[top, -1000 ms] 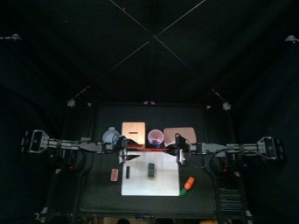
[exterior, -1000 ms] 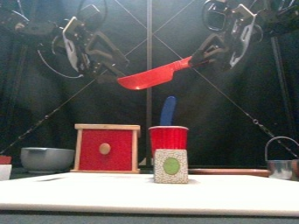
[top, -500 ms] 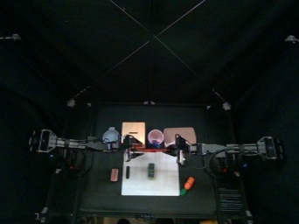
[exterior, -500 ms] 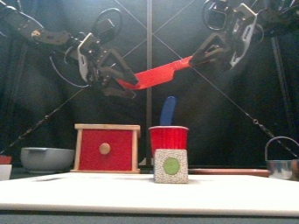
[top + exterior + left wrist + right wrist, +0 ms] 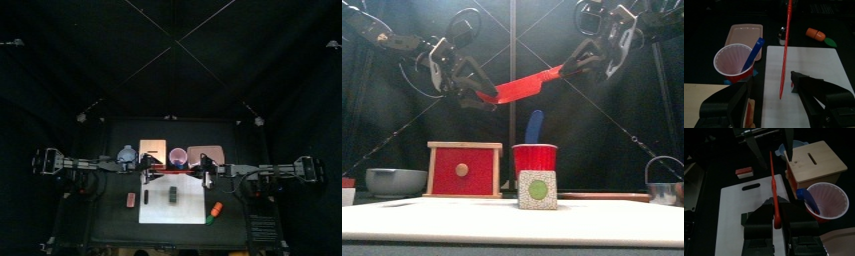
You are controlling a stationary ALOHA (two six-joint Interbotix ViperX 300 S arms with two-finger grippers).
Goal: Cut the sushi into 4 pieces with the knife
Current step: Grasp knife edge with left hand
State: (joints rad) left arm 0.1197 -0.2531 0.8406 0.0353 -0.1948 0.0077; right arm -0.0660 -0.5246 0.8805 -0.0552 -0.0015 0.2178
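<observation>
Right fingers (image 5: 572, 63) clamp the flat red plastic knife (image 5: 523, 85) by one end, high up; left fingers (image 5: 476, 97) gape around its thin tip. Blocky sushi (image 5: 537, 189) stands on a white board (image 5: 462, 222).

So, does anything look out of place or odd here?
Nothing spilled or damaged. One oddity: the red toy knife hangs slanted high above the dark green sushi roll, handle in the right gripper, tip between the open jaws of the left gripper.
</observation>
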